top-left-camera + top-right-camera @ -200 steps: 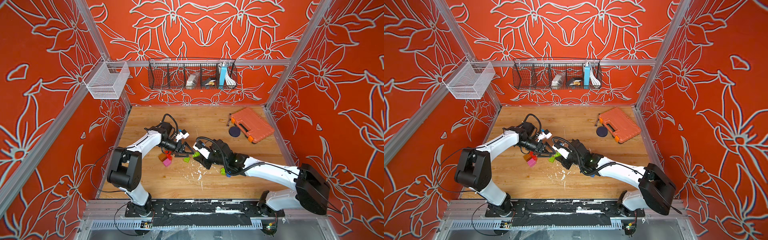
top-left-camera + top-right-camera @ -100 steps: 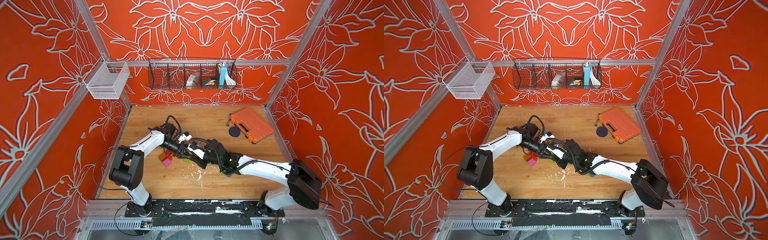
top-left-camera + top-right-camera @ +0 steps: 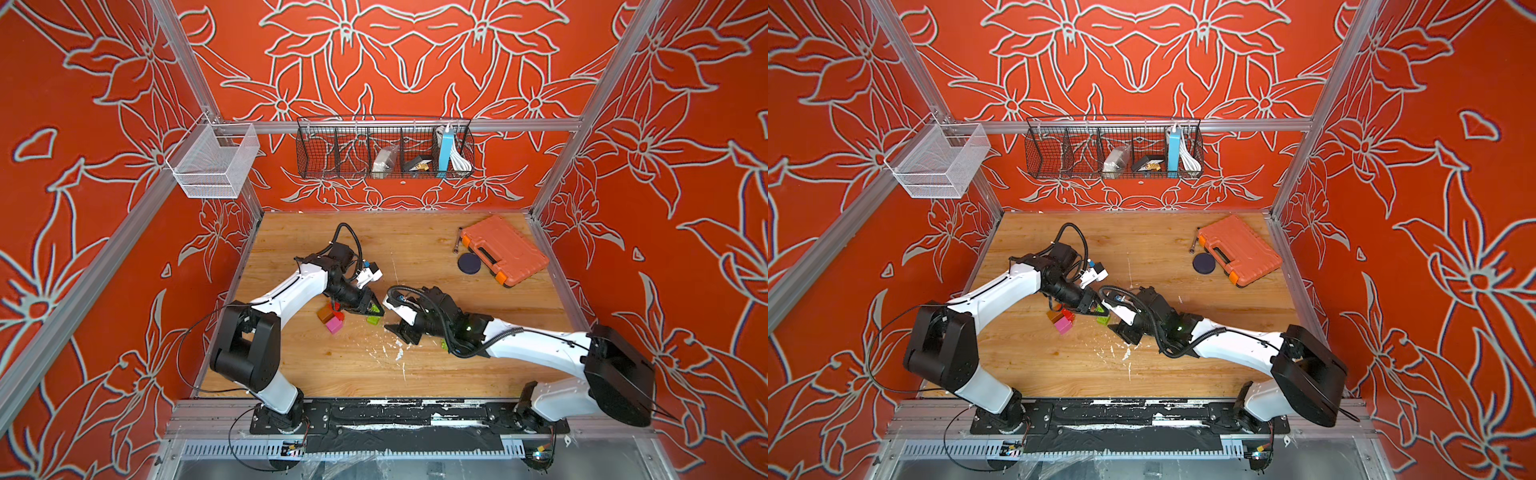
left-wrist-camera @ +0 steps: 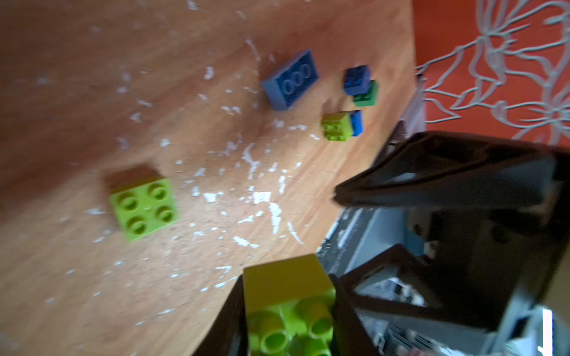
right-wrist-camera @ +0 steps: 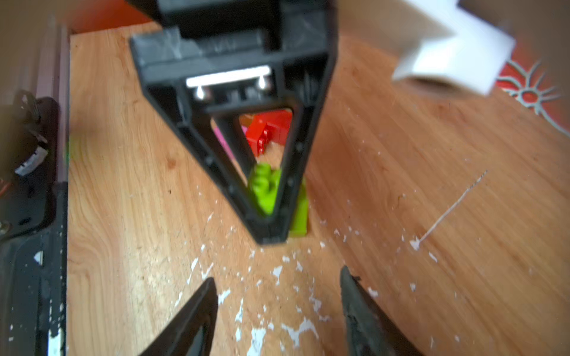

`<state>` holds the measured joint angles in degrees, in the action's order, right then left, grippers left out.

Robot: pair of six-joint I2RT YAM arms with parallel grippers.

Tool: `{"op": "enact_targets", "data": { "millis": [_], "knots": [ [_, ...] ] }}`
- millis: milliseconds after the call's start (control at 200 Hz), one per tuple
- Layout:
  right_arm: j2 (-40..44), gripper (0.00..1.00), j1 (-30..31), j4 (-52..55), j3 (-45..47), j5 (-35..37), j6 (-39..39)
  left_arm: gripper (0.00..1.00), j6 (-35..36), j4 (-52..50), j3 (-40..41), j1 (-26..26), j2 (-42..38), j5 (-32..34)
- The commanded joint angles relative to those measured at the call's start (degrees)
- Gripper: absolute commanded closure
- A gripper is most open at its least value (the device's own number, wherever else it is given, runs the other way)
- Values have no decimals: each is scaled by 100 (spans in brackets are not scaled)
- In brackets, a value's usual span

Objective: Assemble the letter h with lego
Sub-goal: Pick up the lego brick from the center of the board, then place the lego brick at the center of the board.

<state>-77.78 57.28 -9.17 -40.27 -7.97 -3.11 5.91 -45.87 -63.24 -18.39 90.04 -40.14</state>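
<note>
Lime studded brick (image 4: 288, 308) is clamped in the left hand (image 3: 373, 308); the right hand (image 5: 276, 276) is held apart, empty, over scuffed wooden table (image 5: 431, 185).

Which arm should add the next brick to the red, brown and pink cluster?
Left. The left gripper is shut on a lime green brick and sits right beside the cluster. The right gripper is open, empty and farther from it.
</note>
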Motion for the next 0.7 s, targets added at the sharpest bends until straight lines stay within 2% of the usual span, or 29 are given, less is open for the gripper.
{"op": "enact_targets", "data": {
  "millis": [0,220,485,696],
  "knots": [
    [473,34,12,246,291,462,160,74,-16,612,207,-351,-60,1906],
    [1057,34,3,463,642,614,391,70,-118,826,144,-866,268,2907],
    [1269,34,3,478,736,626,427,68,-158,864,53,-886,532,3003],
    [1279,34,2,646,638,685,363,67,-281,650,-242,-888,736,2763]
  ]
}}
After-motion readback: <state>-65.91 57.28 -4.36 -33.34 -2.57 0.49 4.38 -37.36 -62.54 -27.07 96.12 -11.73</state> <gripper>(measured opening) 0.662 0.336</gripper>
